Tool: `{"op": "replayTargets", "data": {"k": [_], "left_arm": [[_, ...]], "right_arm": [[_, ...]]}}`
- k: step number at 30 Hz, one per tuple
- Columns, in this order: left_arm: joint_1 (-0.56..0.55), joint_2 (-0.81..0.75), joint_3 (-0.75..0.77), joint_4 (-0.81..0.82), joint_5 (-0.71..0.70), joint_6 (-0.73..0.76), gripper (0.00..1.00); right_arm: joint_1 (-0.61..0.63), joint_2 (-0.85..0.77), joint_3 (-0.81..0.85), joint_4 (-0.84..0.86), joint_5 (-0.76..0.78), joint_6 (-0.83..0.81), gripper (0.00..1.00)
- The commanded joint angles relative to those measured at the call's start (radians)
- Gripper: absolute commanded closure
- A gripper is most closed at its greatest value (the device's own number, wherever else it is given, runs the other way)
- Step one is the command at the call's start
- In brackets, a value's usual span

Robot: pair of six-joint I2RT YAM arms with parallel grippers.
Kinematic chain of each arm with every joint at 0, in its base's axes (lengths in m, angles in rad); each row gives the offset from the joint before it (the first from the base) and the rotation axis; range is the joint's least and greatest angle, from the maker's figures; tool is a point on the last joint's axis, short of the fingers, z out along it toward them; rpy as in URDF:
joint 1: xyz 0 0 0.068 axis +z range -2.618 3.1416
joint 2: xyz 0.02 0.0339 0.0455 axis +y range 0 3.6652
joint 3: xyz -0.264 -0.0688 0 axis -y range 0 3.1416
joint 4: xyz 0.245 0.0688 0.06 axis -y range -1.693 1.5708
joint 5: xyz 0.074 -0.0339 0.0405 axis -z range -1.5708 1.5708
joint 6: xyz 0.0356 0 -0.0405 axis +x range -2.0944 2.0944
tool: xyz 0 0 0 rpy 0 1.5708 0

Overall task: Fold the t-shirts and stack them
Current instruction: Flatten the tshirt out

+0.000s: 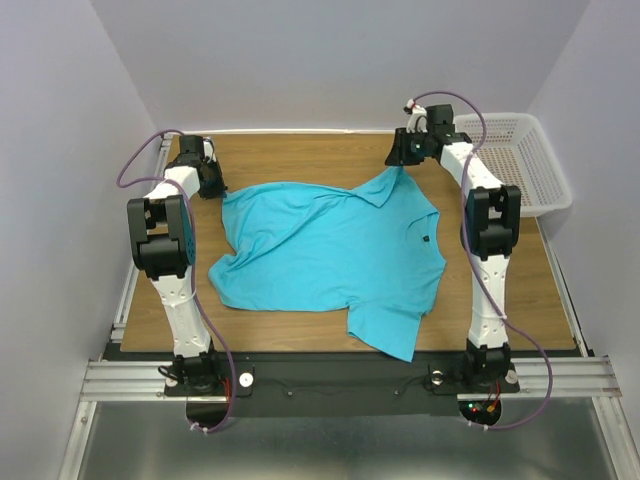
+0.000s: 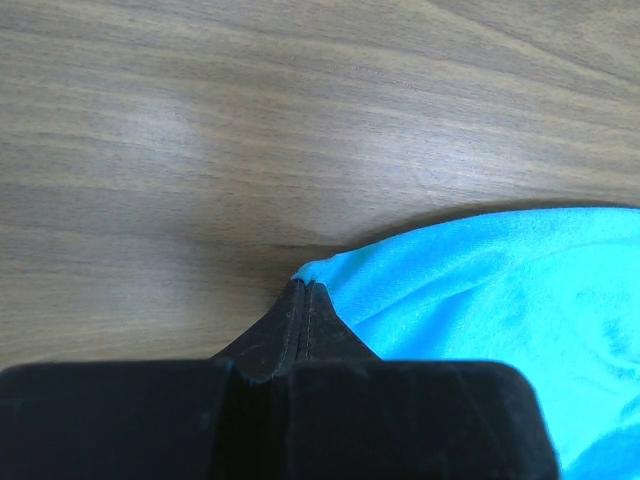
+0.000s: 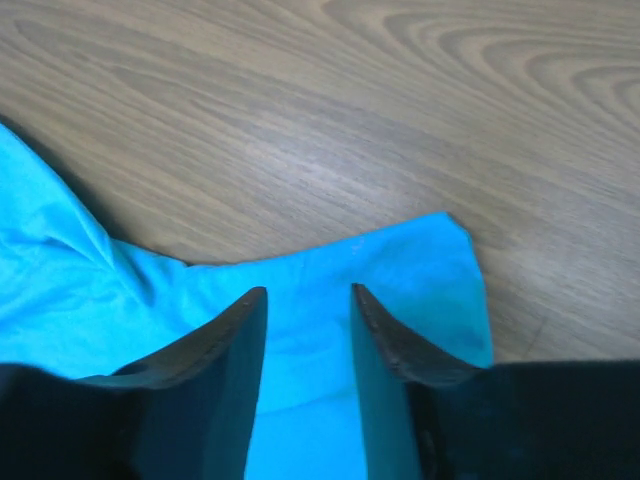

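A bright turquoise collared t-shirt [image 1: 330, 255] lies spread and rumpled on the wooden table [image 1: 300, 150], with its collar at the far right and a small dark chest mark [image 1: 425, 240]. My left gripper [image 1: 213, 186] is at the shirt's far left corner. In the left wrist view the left gripper [image 2: 303, 285] is shut, with a pinch of the shirt's [image 2: 500, 300] edge at its tips. My right gripper [image 1: 400, 160] is at the shirt's far right tip. In the right wrist view the right gripper [image 3: 308, 292] is open, its fingers straddling a flap of the shirt [image 3: 400, 265] on the table.
A white plastic mesh basket [image 1: 520, 160] stands at the far right edge of the table, beside the right arm. The shirt's near right sleeve hangs over the table's front edge [image 1: 385, 340]. Bare wood shows along the back and right side.
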Motion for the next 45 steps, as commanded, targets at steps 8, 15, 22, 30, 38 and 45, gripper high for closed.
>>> {"op": "replayTargets", "data": {"k": [8, 15, 22, 30, 38, 45], "left_arm": [[0.006, -0.062, 0.009, 0.002, 0.022, 0.002, 1.00], [0.006, -0.065, 0.005, 0.005, 0.031, 0.000, 1.00], [0.006, -0.065, -0.001, 0.005, 0.033, 0.000, 1.00], [0.006, -0.062, -0.002, 0.011, 0.037, -0.003, 1.00], [0.006, -0.059, 0.001, 0.010, 0.043, -0.004, 1.00], [0.008, -0.061, 0.001, 0.011, 0.043, -0.004, 1.00]], "right_arm": [[-0.040, -0.074, -0.004, 0.018, 0.053, -0.125, 0.45], [-0.057, -0.082, -0.047, 0.010, 0.188, -0.146, 0.48], [-0.058, -0.042, -0.053, -0.007, 0.243, -0.115, 0.48], [-0.058, -0.028, -0.072, -0.024, 0.199, -0.098, 0.55], [-0.058, -0.016, -0.090, -0.035, 0.188, -0.086, 0.57], [-0.058, -0.014, -0.083, -0.033, 0.150, -0.073, 0.68]]}}
